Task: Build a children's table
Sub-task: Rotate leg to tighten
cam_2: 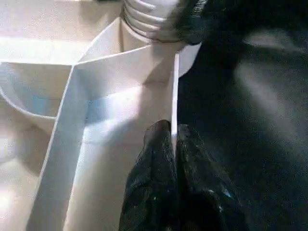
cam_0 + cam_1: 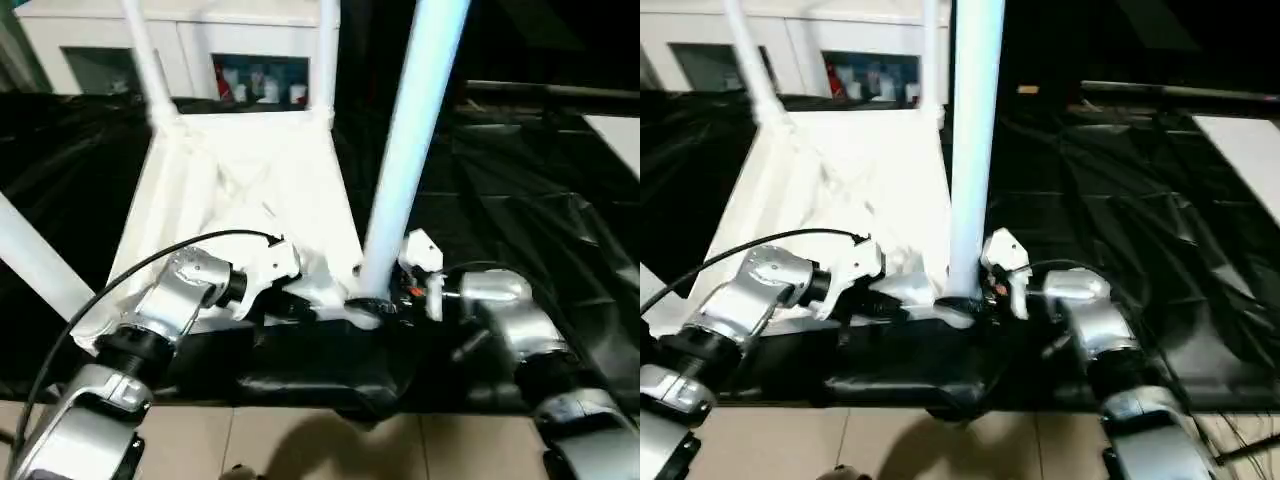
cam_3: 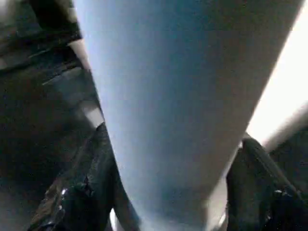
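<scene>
The white tabletop (image 2: 250,190) lies upside down on black cloth, ribbed underside up. Legs stand in its two far corners (image 2: 145,55) (image 2: 327,50), and another leg (image 2: 35,260) slants off at the near left. A thick white leg (image 2: 410,140) rises from the near-right corner socket. My right gripper (image 3: 173,159) is shut on this leg's base, a black finger (image 3: 86,183) on either side. My left gripper (image 1: 173,132) is shut on the tabletop's thin rim wall (image 1: 174,86), just beside that socket. In the head views both grippers meet at the near-right corner (image 2: 360,305).
Black cloth (image 2: 520,190) covers the work surface around the tabletop. A white glass-door cabinet (image 2: 90,40) stands at the back. A dark bar (image 2: 550,95) and a white slab (image 2: 620,130) lie at the far right. Tiled floor (image 2: 300,440) runs along the near edge.
</scene>
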### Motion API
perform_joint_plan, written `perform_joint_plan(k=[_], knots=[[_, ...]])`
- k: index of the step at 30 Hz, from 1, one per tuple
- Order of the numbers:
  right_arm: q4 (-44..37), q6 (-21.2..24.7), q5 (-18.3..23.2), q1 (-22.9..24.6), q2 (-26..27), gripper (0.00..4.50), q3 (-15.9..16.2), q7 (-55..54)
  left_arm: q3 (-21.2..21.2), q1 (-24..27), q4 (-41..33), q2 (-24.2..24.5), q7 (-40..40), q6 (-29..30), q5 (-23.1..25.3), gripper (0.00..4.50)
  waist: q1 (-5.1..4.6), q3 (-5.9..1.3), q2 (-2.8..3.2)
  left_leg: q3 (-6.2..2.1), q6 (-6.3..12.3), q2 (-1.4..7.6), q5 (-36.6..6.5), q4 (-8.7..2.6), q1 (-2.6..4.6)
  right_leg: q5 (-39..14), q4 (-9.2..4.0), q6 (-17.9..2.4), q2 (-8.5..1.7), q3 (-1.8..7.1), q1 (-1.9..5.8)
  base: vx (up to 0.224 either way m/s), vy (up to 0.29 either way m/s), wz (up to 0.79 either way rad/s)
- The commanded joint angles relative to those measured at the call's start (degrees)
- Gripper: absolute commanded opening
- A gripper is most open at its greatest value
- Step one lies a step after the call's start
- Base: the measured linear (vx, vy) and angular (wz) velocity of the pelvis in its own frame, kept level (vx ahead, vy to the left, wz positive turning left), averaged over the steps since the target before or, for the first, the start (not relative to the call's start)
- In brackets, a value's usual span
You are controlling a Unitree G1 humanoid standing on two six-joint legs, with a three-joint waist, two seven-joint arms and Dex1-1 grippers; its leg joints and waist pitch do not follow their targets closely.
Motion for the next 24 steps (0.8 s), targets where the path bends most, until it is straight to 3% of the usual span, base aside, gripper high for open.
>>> perform_joint_plan(k=[1,2,4,5,6,8,9,13,15,17,19,21,24], knots=[[5.07,2.00,-1.68,-0.55,2.08,2.63,-2.75,-13.53,2.36,-1.65,3.94,-3.51,9.17,2.18,0.05,0.00,-0.46,-3.28,0.11,0.33,-0.54,0.35,-13.51,-4.46,1.34,-10.23,-4.76,-13.53,-1.51,0.86,2.18,-0.055,-0.001,0.01],[6.48,2.49,-1.26,-1.37,4.12,2.63,-4.26,-19.81,3.53,-3.06,6.61,-5.53,14.25,2.92,0.17,0.00,-0.73,-3.33,0.45,0.20,-1.20,0.26,-14.06,-4.51,1.23,-11.71,-4.85,-12.82,-1.49,0.86,2.28,-0.055,-0.001,0.01],[7.81,3.03,-0.66,-2.41,6.25,2.63,-5.91,-26.55,4.66,-4.49,8.96,-7.51,18.90,3.17,0.07,0.00,-0.96,-3.33,-0.02,0.18,-1.23,0.09,-14.74,-4.51,1.13,-12.95,-5.21,-11.82,-1.41,0.86,2.17,0.000,0.000,0.00],[7.98,3.06,-0.62,-2.55,6.53,2.62,-6.09,-27.42,4.81,-4.68,9.25,-7.78,19.49,3.22,0.03,0.00,-0.99,-3.41,0.03,0.14,-0.85,0.05,-14.24,-4.51,0.95,-12.61,-5.21,-11.47,-1.41,0.91,2.25,0.000,0.000,0.00],[9.66,2.78,-0.62,-3.84,8.55,2.62,-6.49,-32.65,6.11,-6.19,11.60,-9.76,24.13,3.39,-0.45,0.00,-1.09,-3.51,0.33,0.17,-0.43,-0.03,-13.66,-4.38,0.90,-11.54,-5.20,-11.56,-1.38,0.90,2.08,0.000,0.000,0.00],[10.12,2.70,-0.60,-4.22,9.04,2.62,-6.45,-33.45,6.36,-6.59,12.20,-10.18,25.13,3.43,-0.56,0.00,-1.00,-3.67,0.17,0.21,0.36,-0.07,-12.64,-4.23,0.87,-9.21,-5.13,-11.91,-1.26,0.79,2.19,0.000,0.000,0.00],[10.59,2.21,-1.00,-4.77,9.82,2.62,-5.77,-33.60,6.79,-7.14,13.04,-10.83,27.04,3.58,-0.66,0.00,-0.94,-3.85,0.22,0.19,1.07,-0.08,-11.16,-4.13,0.53,-6.76,-4.85,-12.26,-1.34,0.76,2.55,0.000,0.000,0.00],[11.35,-0.56,-2.74,-5.84,11.22,2.62,-4.00,-30.49,6.65,-7.91,14.41,-11.48,27.05,3.09,-0.10,0.00,-0.78,-4.05,0.22,0.27,3.55,-0.16,-7.56,-3.86,0.26,-0.80,-4.42,-13.28,-1.33,0.54,2.86,0.000,0.000,0.00],[10.15,-1.70,-0.65,-5.63,11.69,3.18,-5.44,-25.14,5.83,-7.68,14.32,-11.09,25.02,2.60,0.60,0.00,-0.73,-3.99,0.34,0.33,4.60,-0.06,-8.80,-3.90,0.38,-1.74,-4.64,-13.73,-1.39,0.52,2.83,0.000,0.000,0.00],[9.07,-2.22,-0.51,-5.37,11.35,3.37,-5.35,-22.59,5.40,-7.42,14.14,-10.56,23.81,2.51,0.89,0.00,-0.76,-3.91,0.32,0.25,4.90,0.00,-9.84,-4.01,0.29,-3.09,-4.71,-13.60,-1.41,0.43,2.82,0.000,0.000,0.00],[8.70,-2.38,-0.74,-5.31,10.94,3.66,-4.97,-21.97,5.10,-7.33,14.29,-10.20,23.08,2.47,0.99,0.00,-1.39,-3.86,0.28,0.03,4.41,-0.02,-10.16,-4.25,-0.11,-4.56,-4.75,-13.04,-1.46,0.29,3.12,0.000,0.000,0.00],[6.97,-1.78,-1.00,-4.89,8.04,3.82,-3.07,-16.58,3.72,-6.59,13.26,-8.18,19.98,2.87,1.67,0.00,-1.60,-3.75,0.09,0.03,3.82,0.09,-12.13,-4.32,0.28,-7.59,-5.10,-13.19,-1.48,0.32,2.77,0.000,0.000,0.00],[5.63,-1.64,-0.79,-4.36,5.96,3.82,-2.01,-11.33,3.12,-5.93,11.95,-6.95,17.42,2.67,1.64,0.00,-1.58,-3.77,0.05,0.11,4.47,0.15,-11.46,-4.23,0.13,-6.02,-5.01,-13.69,-1.47,0.43,2.88,0.000,0.000,0.00]])
